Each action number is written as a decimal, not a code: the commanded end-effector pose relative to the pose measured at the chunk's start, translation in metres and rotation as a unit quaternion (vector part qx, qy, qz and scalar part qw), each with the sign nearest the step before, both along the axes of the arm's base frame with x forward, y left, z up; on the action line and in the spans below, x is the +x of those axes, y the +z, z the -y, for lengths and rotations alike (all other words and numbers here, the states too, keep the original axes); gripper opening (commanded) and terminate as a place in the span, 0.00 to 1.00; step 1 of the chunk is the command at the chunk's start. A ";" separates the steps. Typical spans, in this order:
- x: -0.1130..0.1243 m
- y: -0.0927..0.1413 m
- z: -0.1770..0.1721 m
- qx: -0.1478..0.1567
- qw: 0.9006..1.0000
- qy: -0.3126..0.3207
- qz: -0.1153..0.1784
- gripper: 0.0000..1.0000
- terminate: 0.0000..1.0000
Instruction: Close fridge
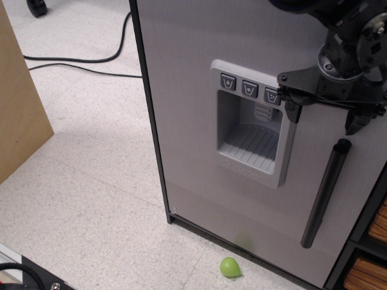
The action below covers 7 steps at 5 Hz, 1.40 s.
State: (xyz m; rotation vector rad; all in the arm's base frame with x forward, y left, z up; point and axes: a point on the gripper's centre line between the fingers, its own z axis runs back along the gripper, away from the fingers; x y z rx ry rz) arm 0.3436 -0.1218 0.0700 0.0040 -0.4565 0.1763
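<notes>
Black and spread wide with nothing held, the end effector point(326, 116) was positioned just above the fridge point(193, 121) handle point(326, 192).

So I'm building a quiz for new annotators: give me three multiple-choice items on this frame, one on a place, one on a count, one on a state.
1. Where is the green object?
A. on the floor by the fridge's base
B. in the dispenser
C. on the handle

2. How many dispenser buttons show?
A. one
B. three
C. five

3. The end effector is:
A. clamped on the handle
B. open above the handle
C. out of view

Answers: A, it lies on the floor below the fridge; B, three dark squares in a row; B, fingers spread, the handle ungripped.
</notes>
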 end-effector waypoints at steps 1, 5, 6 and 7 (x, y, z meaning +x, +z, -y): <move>0.012 0.024 -0.001 -0.012 0.998 0.005 0.054 1.00 0.00; -0.066 0.037 -0.055 0.005 0.998 -0.032 -0.045 1.00 0.00; -0.066 0.037 -0.055 0.005 0.998 -0.032 -0.045 1.00 0.00; -0.066 0.037 -0.055 0.005 0.998 -0.032 -0.045 1.00 0.00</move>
